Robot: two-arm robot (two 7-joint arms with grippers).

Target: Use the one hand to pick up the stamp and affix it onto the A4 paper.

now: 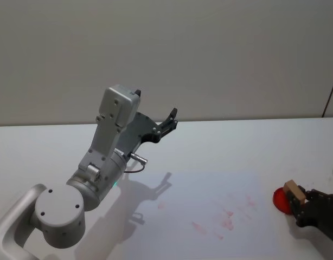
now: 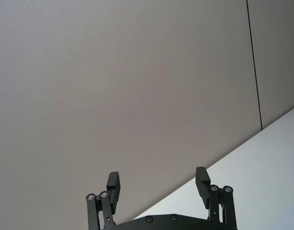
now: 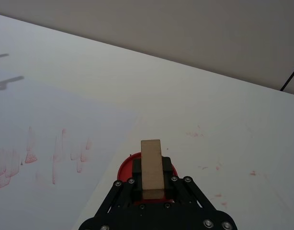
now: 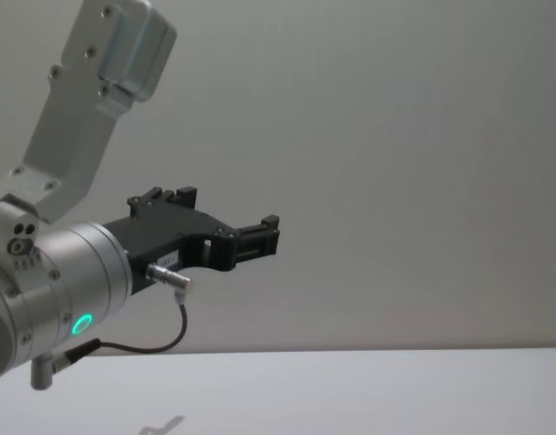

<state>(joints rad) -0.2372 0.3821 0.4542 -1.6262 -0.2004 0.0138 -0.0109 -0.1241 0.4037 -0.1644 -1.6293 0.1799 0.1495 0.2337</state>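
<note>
Stamp [image 3: 151, 165] sits clamped in right gripper [image 3: 152, 184] over red pad [image 1: 280, 199].

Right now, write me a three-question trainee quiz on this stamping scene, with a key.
1. True or false: the right gripper is shut on the stamp.
2. What lies under the stamp? A. red ink pad B. blue tray C. black box
3. Fill in: the left gripper is raised above the table with its jaws ____.

Key: 1 true; the stamp sits between its fingers. 2 A, the red ink pad, just beside the A4 paper. 3 open.
</note>
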